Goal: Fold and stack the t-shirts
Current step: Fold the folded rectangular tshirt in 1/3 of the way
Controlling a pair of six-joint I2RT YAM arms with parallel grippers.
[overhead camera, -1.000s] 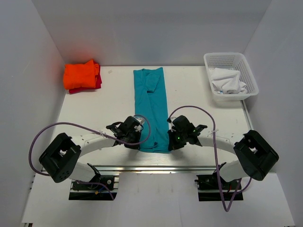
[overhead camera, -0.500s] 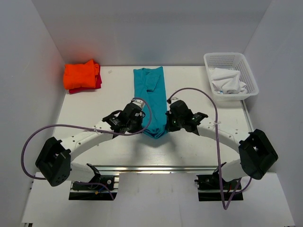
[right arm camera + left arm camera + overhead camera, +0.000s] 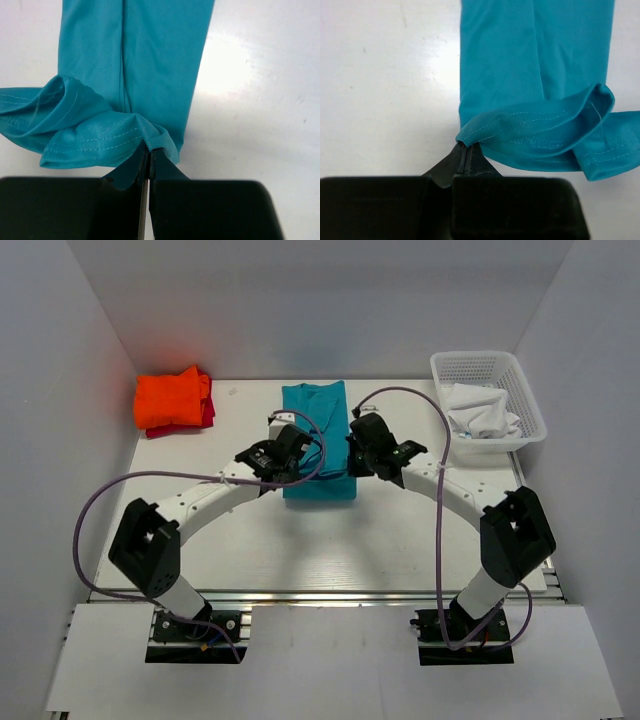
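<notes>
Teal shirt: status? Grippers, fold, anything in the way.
Left gripper and right gripper each shut on a hem corner of the teal shirt. Hem doubled back over the shirt, not yet laid flat. Nothing in the way; orange shirt, basket off to the sides.

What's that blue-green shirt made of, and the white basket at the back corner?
The teal t-shirt looks like thin knit fabric, perhaps a synthetic sports mesh: it has a fine pinhole texture near the stitched hem and soft, limp folds with a matte surface. The white basket looks like moulded plastic, with rigid lattice walls and a smooth rim.
</notes>
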